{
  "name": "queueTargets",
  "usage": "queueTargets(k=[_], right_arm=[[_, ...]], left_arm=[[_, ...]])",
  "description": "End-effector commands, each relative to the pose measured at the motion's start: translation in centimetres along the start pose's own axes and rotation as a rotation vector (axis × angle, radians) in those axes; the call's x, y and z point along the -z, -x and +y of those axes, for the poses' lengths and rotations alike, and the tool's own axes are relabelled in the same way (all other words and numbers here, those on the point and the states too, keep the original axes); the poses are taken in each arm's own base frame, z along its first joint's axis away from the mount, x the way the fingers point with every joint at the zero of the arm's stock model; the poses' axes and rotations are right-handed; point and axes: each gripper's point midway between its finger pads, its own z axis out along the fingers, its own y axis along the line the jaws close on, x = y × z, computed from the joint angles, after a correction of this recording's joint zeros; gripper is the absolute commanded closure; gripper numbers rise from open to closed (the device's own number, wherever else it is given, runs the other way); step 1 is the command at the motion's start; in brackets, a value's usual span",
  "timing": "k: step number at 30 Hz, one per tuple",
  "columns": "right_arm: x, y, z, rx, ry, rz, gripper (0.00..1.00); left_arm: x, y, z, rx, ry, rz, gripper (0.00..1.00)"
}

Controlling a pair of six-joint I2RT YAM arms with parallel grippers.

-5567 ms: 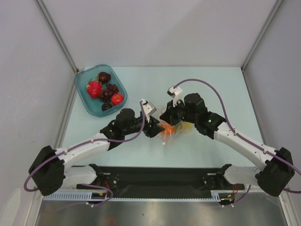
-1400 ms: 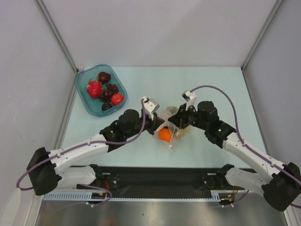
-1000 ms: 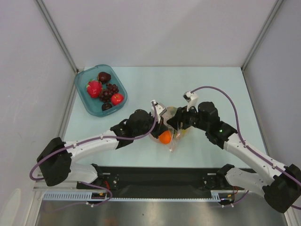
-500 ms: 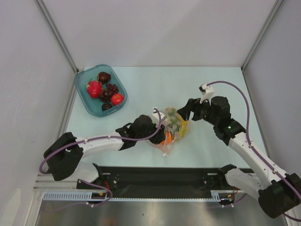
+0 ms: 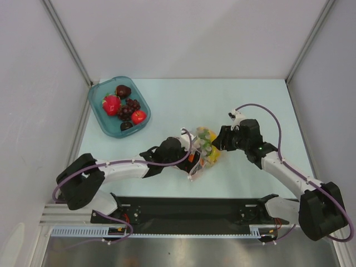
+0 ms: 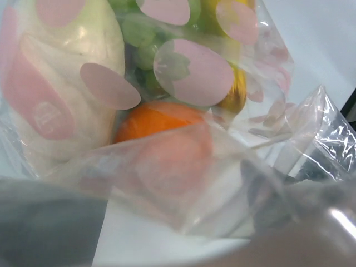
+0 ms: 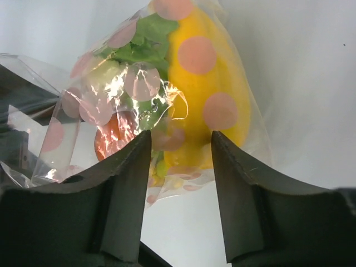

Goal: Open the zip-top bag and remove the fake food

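The zip-top bag, clear with pink dots, lies mid-table holding the fake food. My left gripper is at its near-left end. In the left wrist view the bag fills the frame, with an orange, a white piece and green grapes inside. The left fingers are blurred dark shapes, wide apart behind plastic film. My right gripper is open at the bag's right end. In its own view the right gripper faces the yellow banana through the plastic, jaws apart.
A teal tray with red and dark toy fruits stands at the back left. Grey walls enclose the table on three sides. The black arm-base rail runs along the near edge.
Both grippers pulled at the bag earlier. The right gripper let go, swung back to the right, then returned to the bag's right end. The left arm moved down, its gripper opening at the bag's left end.
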Motion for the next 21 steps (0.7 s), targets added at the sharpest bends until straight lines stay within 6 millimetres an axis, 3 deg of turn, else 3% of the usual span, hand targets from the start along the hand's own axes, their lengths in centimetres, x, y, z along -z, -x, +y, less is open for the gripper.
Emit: queueTargets(k=[1, 7, 10, 13, 15, 16, 19, 21], right_arm=[[-0.4, -0.1, 0.4, -0.007, 0.029, -0.008, 0.5], [-1.0, -1.7, 0.0, -0.034, 0.031, 0.034, 0.61], [-0.9, -2.0, -0.2, -0.036, 0.025, 0.042, 0.76], [-0.8, -2.0, -0.7, -0.033, 0.004, 0.043, 0.86], [-0.6, -1.7, -0.9, -0.036, -0.003, 0.038, 0.9], [-0.5, -1.4, -1.0, -0.036, -0.008, 0.026, 0.95], [-0.1, -0.8, -1.7, -0.045, -0.03, 0.006, 1.0], [0.0, -0.7, -2.2, -0.049, -0.044, 0.0, 1.0]], left_arm=[[-0.5, 0.4, 0.0, -0.005, 0.021, -0.014, 0.0], [-2.0, -0.7, 0.0, -0.015, 0.022, 0.04, 0.0], [-2.3, -1.3, -0.1, -0.023, 0.026, 0.063, 0.07], [-2.2, -1.5, 0.3, -0.03, 0.049, 0.077, 0.5], [-2.0, -1.6, 0.5, -0.033, 0.057, 0.083, 0.62], [-1.8, -1.4, 0.4, -0.038, 0.056, 0.079, 0.73], [-1.1, -0.9, 0.2, -0.037, 0.051, 0.059, 0.95], [-0.7, -0.3, 0.1, -0.038, 0.051, 0.042, 0.97]])
